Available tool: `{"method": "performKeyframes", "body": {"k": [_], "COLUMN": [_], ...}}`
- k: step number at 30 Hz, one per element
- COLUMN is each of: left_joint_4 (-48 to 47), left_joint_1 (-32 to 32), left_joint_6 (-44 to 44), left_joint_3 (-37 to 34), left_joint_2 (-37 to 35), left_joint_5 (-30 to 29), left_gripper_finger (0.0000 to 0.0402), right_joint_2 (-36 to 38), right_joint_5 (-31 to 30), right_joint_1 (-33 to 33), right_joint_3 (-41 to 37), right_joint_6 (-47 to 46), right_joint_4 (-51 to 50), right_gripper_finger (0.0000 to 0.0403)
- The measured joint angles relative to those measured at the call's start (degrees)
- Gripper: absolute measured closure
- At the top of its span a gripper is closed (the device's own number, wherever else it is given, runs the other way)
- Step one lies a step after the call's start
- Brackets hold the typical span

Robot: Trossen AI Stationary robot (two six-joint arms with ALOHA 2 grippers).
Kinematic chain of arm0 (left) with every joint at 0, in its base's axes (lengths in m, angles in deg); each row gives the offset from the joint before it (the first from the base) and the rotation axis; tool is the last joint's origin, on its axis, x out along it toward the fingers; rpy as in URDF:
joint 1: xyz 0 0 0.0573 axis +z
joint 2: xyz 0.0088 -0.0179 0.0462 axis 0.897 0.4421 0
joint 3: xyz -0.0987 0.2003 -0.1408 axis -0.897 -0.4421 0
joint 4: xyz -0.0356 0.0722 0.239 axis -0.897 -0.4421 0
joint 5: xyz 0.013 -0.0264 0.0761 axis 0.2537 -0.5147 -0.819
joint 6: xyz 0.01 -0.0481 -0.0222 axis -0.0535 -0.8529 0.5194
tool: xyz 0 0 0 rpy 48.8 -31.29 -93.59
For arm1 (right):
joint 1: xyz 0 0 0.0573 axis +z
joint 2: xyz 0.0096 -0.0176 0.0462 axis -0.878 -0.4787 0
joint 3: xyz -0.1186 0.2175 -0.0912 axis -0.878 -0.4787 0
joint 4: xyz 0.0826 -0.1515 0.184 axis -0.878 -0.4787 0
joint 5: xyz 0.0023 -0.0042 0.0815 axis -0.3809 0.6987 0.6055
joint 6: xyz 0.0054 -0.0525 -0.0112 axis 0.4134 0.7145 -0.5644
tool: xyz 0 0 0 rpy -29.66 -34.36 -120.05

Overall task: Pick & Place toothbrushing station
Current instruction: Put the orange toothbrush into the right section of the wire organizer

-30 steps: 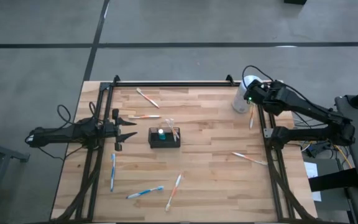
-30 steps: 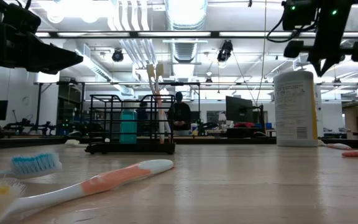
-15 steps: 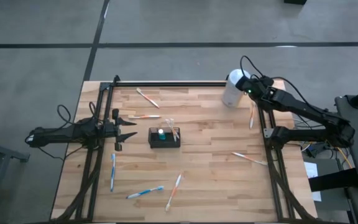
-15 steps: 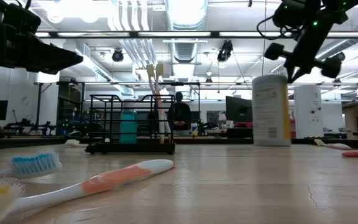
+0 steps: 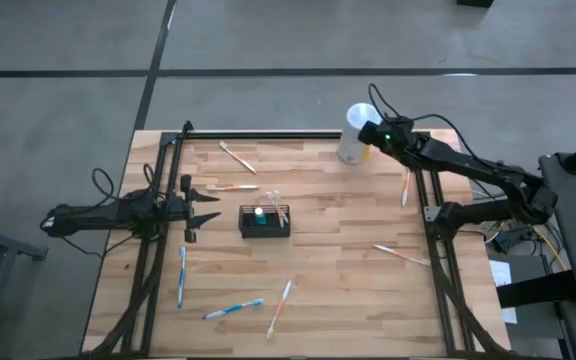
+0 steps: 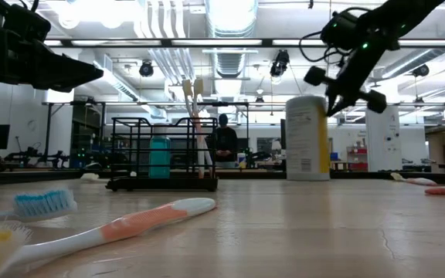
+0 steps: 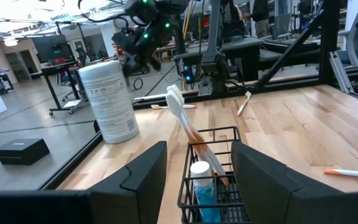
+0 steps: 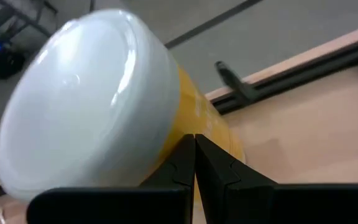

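One light, stiff wire-mesh toothbrushing station (image 5: 265,221) mid-surface, best pinched by a thin rim wire, not its brushes; left gripper (image 5: 206,206) just beside it, jaws parted and empty; right gripper (image 5: 372,134) jaws closed against white canister (image 5: 354,135).

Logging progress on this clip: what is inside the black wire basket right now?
The basket holds two toothbrushes, heads up and leaning together, plus a teal tube with a white cap. The mesh floor beneath them is mostly bare, and nothing lying flat there can be seen.
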Motion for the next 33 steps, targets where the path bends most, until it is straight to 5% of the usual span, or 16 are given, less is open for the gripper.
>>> {"method": "performKeyframes", "body": {"k": [8,17,33], "left_joint_4": [0.0,0.0,0.0], "left_joint_1": [0.0,0.0,0.0], "left_joint_6": [0.0,0.0,0.0], "left_joint_3": [0.0,0.0,0.0], "left_joint_2": [0.0,0.0,0.0], "left_joint_5": [0.0,0.0,0.0], "left_gripper_finger": [0.0216,0.0215,0.0215], "right_joint_2": [-5.8,-5.1,9.0], "right_joint_5": [7.9,7.8,8.9], "right_joint_1": [0.1,0.1,1.8], "right_joint_3": [0.1,0.1,5.9], "right_joint_6": [6.9,6.8,-0.5], "right_joint_4": [14.0,8.9,-25.9], "right_gripper_finger": [0.0394,0.0394,0.0394]}}
